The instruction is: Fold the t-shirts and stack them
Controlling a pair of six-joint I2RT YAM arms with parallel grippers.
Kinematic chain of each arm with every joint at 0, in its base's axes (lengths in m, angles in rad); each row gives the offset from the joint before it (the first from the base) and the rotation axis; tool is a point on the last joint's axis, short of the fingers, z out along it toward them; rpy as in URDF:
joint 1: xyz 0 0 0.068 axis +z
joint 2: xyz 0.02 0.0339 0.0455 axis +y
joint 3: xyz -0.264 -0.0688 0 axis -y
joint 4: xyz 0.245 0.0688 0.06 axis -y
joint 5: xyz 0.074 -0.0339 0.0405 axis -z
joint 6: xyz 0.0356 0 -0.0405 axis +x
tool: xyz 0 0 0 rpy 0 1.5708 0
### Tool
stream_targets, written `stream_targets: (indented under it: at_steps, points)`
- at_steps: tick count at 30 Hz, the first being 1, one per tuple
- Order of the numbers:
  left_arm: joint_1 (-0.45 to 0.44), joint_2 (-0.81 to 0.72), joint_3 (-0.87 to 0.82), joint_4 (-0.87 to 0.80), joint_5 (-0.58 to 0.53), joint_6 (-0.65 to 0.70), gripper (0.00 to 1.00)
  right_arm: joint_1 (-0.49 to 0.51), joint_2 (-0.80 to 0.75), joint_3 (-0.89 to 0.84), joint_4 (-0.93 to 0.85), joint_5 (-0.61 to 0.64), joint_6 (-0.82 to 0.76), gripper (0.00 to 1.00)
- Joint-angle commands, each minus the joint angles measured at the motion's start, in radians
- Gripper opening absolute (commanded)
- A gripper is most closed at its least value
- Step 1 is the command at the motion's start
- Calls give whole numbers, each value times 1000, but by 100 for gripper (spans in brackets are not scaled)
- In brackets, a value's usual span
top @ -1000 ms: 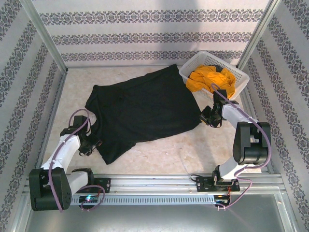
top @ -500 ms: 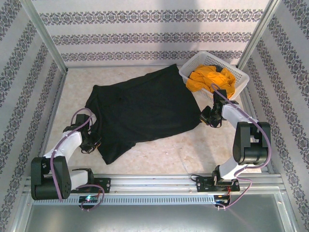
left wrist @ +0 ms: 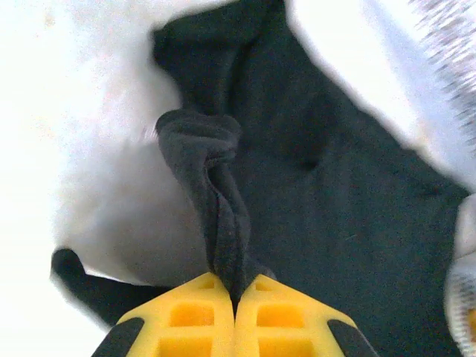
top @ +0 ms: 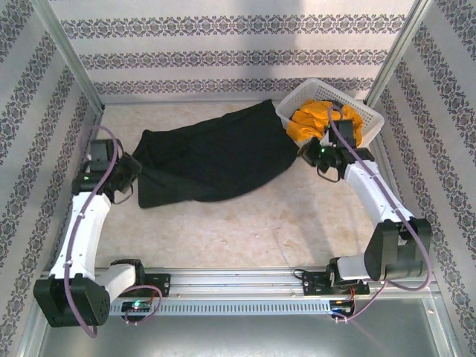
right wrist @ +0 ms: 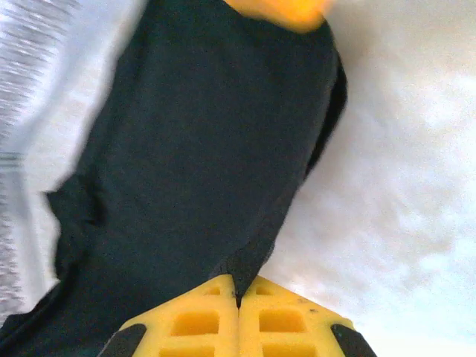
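- Find black t-shirt [top: 212, 156] crumpled across the far half of the table [top: 245, 230], running from left of centre up towards the far right.
- Note its far-right corner reaching the near-left side of the white lattice basket [top: 349, 100]; cannot tell touching from just beside.
- See orange-yellow t-shirt [top: 312, 123] heaped inside that basket, at the far right corner of the table.
- Locate left gripper [top: 128, 172] at the left end of the black t-shirt, well above the table.
- From the left wrist camera: find left gripper [left wrist: 236, 294] pinched tight on a twisted ridge of black cloth, with 2 yellow fingers [left wrist: 186, 320] pressed together and the ridge rising out of the seam between them.
- Beyond that ridge, see the rest of the black t-shirt [left wrist: 335, 208] spread over pale table surface.
- Locate right gripper [top: 311, 154] at the right end of the black t-shirt, just beside the basket.
- From the right wrist camera: find right gripper [right wrist: 238, 290] clamped on an edge of the black t-shirt [right wrist: 201, 149], with 2 yellow fingers [right wrist: 290, 323] meeting on a thin fold of cloth.
- Note a blurred patch of orange-yellow t-shirt [right wrist: 279, 7] at the top edge of that view.
- Count 2 t-shirts: 1 on the table, 1 in the basket, neither folded, not stacked.
- Cannot tell lifted from resting for the cloth span between the 2 grippers.
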Motion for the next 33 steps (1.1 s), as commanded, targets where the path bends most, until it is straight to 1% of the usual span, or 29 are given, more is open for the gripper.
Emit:
stream_targets:
  at_steps: [1,4,7,9,11,15,19,21,22,25,26,28,30,33]
  points:
    - [-7,-38,157,73,-73,-51,0,-14,-79,125,141,-40,35,0]
    - [-7,-100,239,137,-146,-65,0,-46,-144,179,234,-35,73,0]
    - [-6,-175,303,171,-237,-48,0,-98,-219,173,353,-52,133,0]
    - [-7,-209,351,172,-285,-25,0,-124,-263,169,411,-55,168,0]
    - [-7,-220,419,142,-320,-2,0,-134,-292,186,431,-48,189,0]
    - [-7,-180,576,47,-343,41,0,-131,-290,232,470,-47,249,0]
    - [-7,-52,700,-76,-323,58,0,-103,-192,307,470,-84,290,0]
    - [0,19,715,-95,-286,59,0,-72,-132,343,464,-95,286,0]
    - [17,56,712,-87,-246,45,0,-51,-91,371,458,-102,276,0]
    - [94,173,707,-38,-78,-16,0,13,41,474,447,-114,228,0]
    - [127,214,708,-11,-9,-41,0,30,100,525,441,-128,214,0]
    - [173,291,732,36,78,-74,0,60,209,642,411,-155,192,0]
    - [207,364,779,75,132,-83,0,82,307,766,374,-164,165,0]
    - [254,467,918,86,198,-98,0,93,436,960,311,-163,145,0]
